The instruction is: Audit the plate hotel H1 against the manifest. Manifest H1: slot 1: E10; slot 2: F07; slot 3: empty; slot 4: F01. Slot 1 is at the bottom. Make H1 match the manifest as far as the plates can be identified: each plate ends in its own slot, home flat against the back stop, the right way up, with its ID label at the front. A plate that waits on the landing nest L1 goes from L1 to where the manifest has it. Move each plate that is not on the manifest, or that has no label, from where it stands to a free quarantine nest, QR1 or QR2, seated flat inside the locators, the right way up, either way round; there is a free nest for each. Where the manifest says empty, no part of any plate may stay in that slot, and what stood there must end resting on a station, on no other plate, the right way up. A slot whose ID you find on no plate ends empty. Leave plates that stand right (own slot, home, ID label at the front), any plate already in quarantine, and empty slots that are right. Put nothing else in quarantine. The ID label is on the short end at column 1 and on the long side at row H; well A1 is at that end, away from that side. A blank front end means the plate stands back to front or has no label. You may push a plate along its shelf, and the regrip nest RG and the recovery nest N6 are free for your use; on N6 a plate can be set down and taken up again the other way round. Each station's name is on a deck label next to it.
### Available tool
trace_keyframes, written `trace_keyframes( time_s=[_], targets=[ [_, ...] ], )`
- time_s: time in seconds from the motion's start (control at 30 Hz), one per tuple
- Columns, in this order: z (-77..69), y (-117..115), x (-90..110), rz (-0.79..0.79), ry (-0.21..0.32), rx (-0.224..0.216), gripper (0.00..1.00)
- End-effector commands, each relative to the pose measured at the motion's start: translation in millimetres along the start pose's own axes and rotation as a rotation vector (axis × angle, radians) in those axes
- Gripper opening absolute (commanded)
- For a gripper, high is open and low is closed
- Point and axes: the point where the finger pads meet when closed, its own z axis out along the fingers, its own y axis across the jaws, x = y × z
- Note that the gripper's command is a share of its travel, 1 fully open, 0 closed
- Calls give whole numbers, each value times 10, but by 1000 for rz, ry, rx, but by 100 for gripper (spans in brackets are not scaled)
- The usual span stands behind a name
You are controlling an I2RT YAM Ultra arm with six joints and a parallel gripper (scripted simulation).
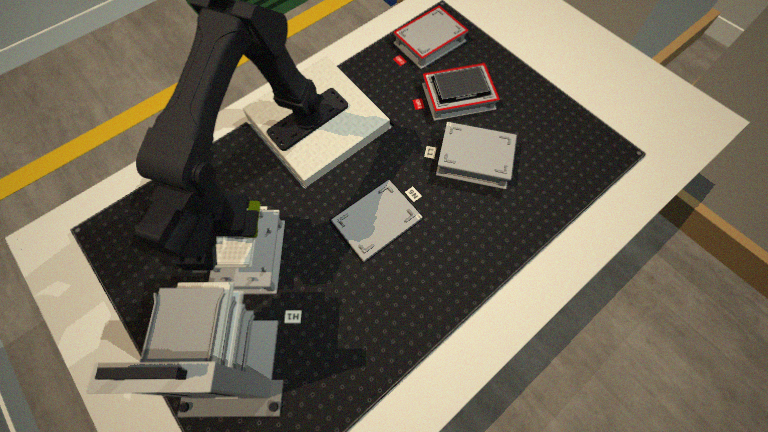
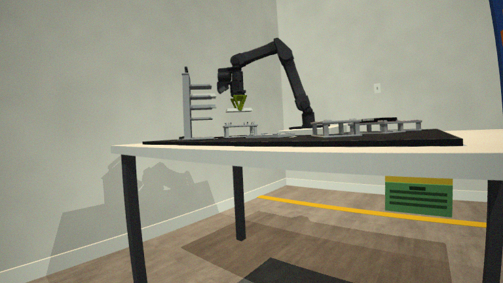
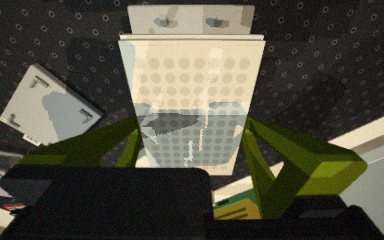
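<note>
Operator: Tool [image 3: 192, 142] condition?

Technician: Green fingers stood wide, clamped on the long sides of a white well plate [image 3: 192, 100]. The plate hung level in the air.

Operator: Plate location?

Technician: It hung above a raised grey nest [image 1: 266, 246] just in front of the plate hotel [image 2: 186, 105], well above the bench [image 2: 297, 154].

Operator: Other stations?

Technician: A dark plate [image 1: 461, 83] lay in one red-rimmed nest [image 1: 433, 100]; the other red-rimmed nest [image 1: 430, 32] showed a bare grey top.
</note>
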Motion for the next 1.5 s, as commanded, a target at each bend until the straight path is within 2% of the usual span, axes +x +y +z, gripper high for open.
trace_keyframes(
  time_s=[0.0,1.47],
  targets=[
    [-36,-3,-11,0,-12,4,86],
    [218,0,-10,0,-12,4,86]
  ],
)
